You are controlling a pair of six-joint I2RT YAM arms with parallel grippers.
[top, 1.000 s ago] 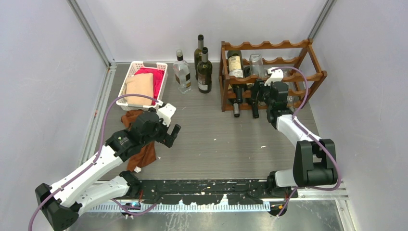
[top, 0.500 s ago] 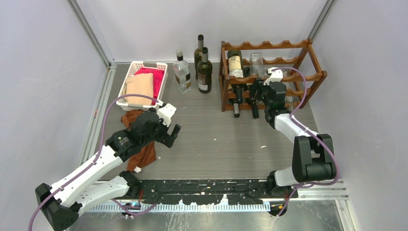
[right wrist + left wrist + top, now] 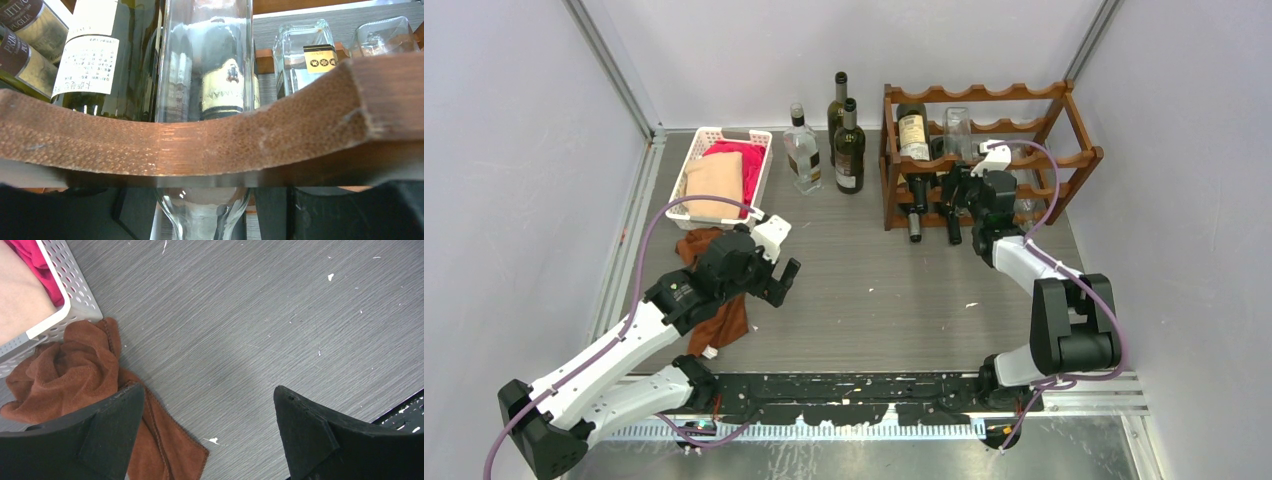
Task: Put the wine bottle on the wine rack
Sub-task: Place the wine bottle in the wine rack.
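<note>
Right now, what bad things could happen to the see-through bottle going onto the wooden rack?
1. The right end effector holds the clear bottle by its neck, body lying in a dip of the wine rack rail. Released too soon, it might slide back out.
2. The dark labelled bottle sits close beside it; a sideways nudge could knock glass against glass.

Rough-grained wooden wine rack [image 3: 200,145], glossy glass wine bottle [image 3: 204,212], seemingly laminate table [image 3: 250,315].
</note>
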